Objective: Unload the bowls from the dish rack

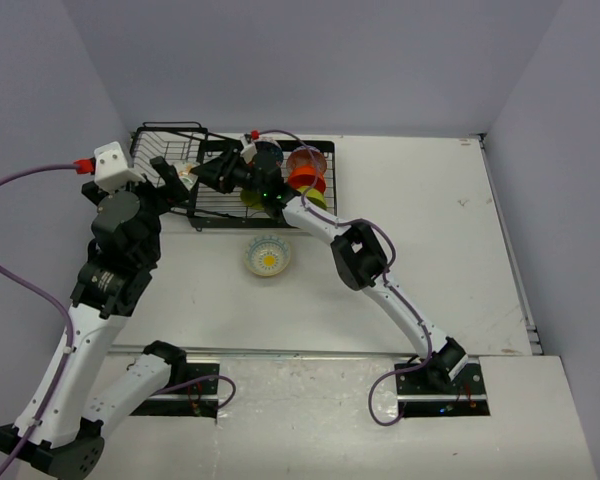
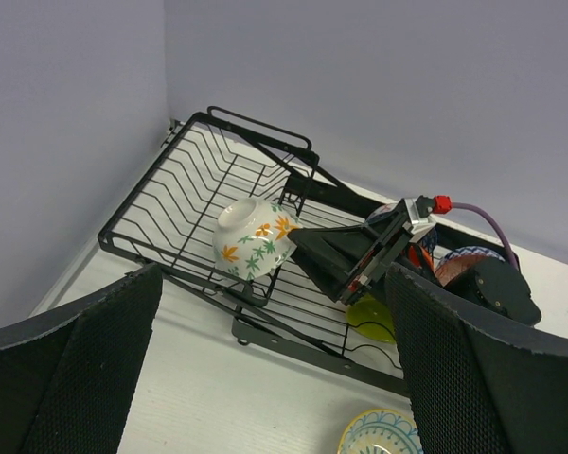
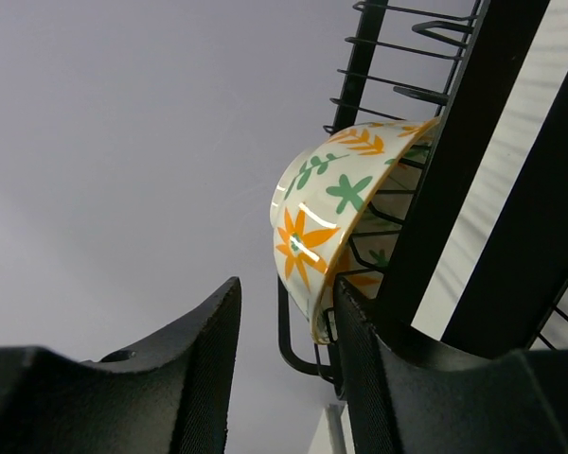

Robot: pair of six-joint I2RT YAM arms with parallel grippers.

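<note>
The cream bowl with orange and green flowers (image 2: 254, 236) lies tipped on its side in the dish rack (image 2: 185, 180), at the near edge of the basket-like left section, and looks to be the next one out. The right gripper (image 2: 303, 241) has its fingers spread on either side of that bowl's rim. The right wrist view shows the rim between the pads with a gap on the left, so I judge it not yet pinched.

To the right, in the flat section, sit a lime green bowl (image 2: 371, 317), a glossy orange bowl (image 1: 305, 178) and a red-patterned bowl (image 1: 305, 158). There seem to be more patterned ones behind the right arm, though it covers too much for a sure count.

Only one bowl is out: a cream bowl with a yellow inside (image 1: 267, 256) stands upright on the table (image 1: 430, 220), just near of the rack.

The left gripper (image 2: 270, 279) hangs near of the rack's left end, fingers wide apart and holding nothing.

So the unloading is at an early stage, with most of the bowls left to lift out.
</note>
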